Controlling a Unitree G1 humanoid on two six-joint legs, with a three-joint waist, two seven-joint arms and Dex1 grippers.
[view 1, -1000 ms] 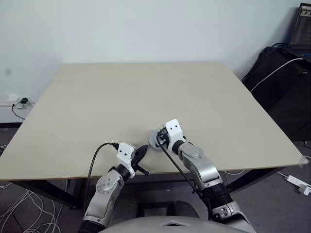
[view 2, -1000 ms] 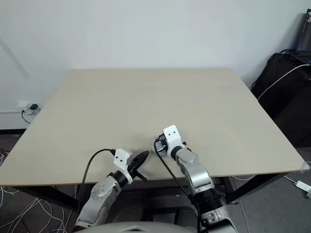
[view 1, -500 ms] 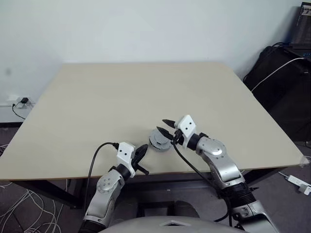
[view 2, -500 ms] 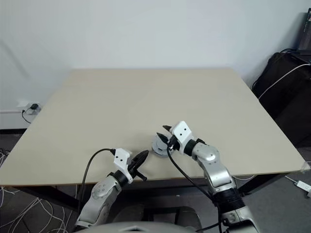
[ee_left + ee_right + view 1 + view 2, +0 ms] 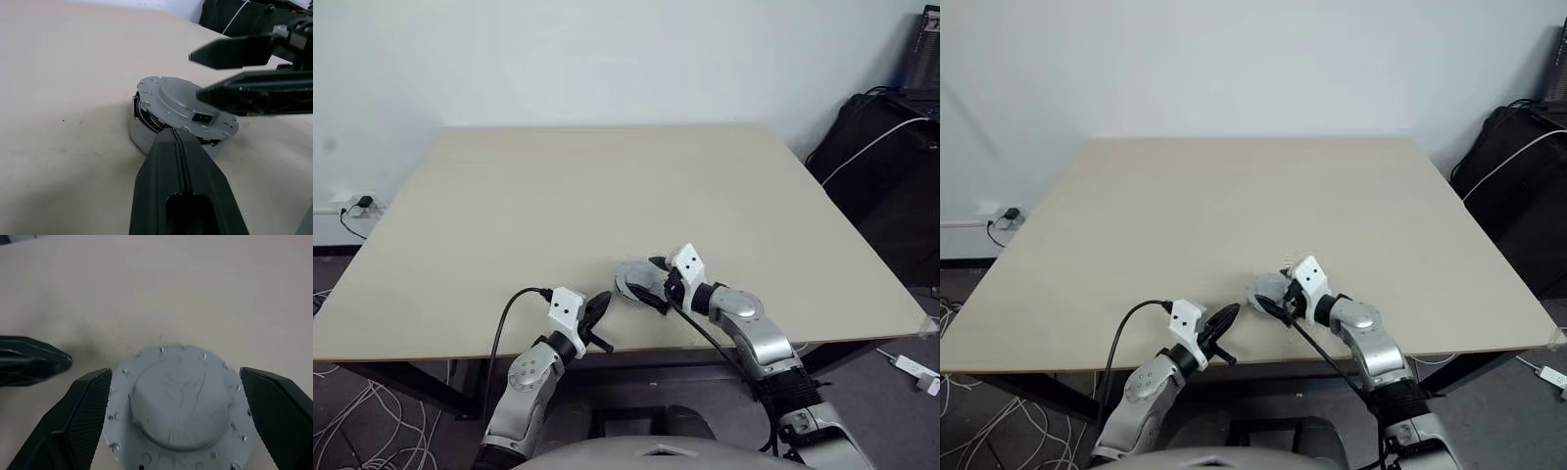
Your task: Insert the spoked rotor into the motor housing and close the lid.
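Note:
The motor housing stands near the table's front edge, a grey metal puck. The lid lies on top of it, smooth grey face and raised centre up. It sits slightly askew, with a dark gap under one rim. The spoked rotor is hidden. My right gripper is open, one finger on each side of the lid and apart from it. From the head it shows just right of the housing. My left gripper is shut and empty, and its tip points at the housing from close by.
The housing stands a short way in from the beige table's front edge. Black bags and cables lie on the floor to the right, off the table.
My right gripper was shut over the lid; it has opened, drawn off to the right and turned, and its fingers now straddle the lid. My left gripper has kept still.

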